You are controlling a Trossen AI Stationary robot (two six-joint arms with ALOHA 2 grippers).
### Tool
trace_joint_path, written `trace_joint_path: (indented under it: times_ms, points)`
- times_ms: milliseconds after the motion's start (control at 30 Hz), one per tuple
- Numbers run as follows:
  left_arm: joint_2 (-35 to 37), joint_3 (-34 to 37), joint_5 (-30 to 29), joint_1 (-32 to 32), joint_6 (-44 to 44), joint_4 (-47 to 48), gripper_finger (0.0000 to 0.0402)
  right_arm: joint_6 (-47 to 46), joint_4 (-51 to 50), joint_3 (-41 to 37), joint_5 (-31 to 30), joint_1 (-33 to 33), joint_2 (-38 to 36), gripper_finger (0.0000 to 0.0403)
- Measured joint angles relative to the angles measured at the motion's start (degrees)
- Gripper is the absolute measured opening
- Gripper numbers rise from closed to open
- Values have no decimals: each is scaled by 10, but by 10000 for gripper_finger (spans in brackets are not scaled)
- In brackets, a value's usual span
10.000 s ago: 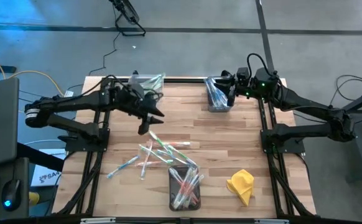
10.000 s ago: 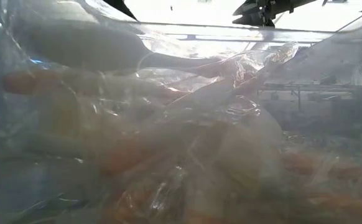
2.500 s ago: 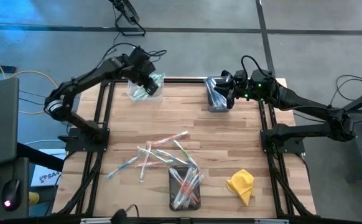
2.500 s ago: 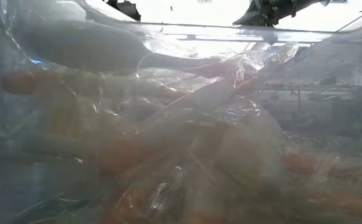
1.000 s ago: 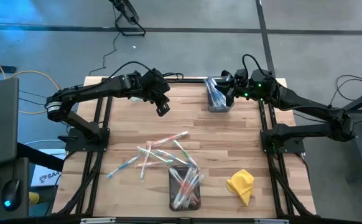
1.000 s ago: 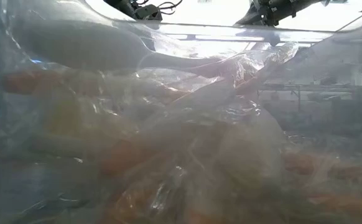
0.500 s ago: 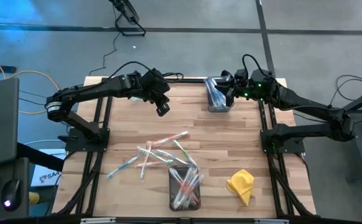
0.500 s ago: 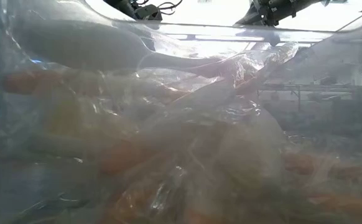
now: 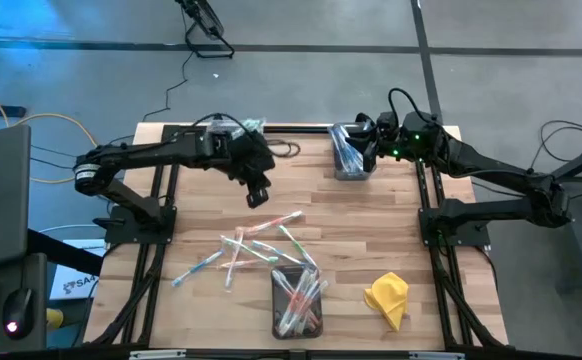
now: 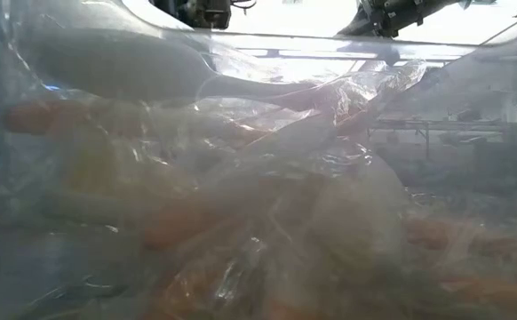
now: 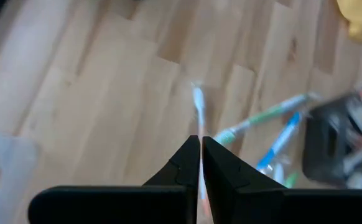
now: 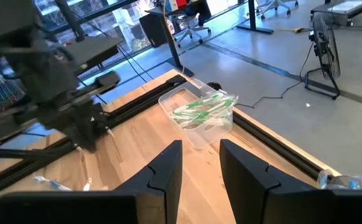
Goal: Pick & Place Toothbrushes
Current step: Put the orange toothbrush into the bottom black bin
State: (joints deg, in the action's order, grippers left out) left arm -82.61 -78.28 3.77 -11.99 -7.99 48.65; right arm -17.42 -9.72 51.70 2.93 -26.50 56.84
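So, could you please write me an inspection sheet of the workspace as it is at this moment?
Surface: light wooden slatted table, dark rails along its sides.
Job's things: thin white toothbrushes with green, blue or pink accents, loose pile mid-table; more in a clear plastic bin at the far left edge, a dark bin at the near edge, and a bin at the far right.
Clutter: crumpled yellow cloth near the front right corner.
Grippers: left tool shut, empty, above bare wood beyond the pile; right tool slightly apart, empty, by the far right bin.
Cables: black cable on the floor behind.
Surroundings: grey floor; standing fan.
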Motion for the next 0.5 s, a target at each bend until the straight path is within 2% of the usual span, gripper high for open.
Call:
trace_joint_path:
  times_ms: [333,500]
  points:
    - [0,0,1,66,-5,37,17,10,0,0,1,0,0,100]
    - [-4,0,-21,73,-78,45,18,10,-3,0,2,0,0,100]
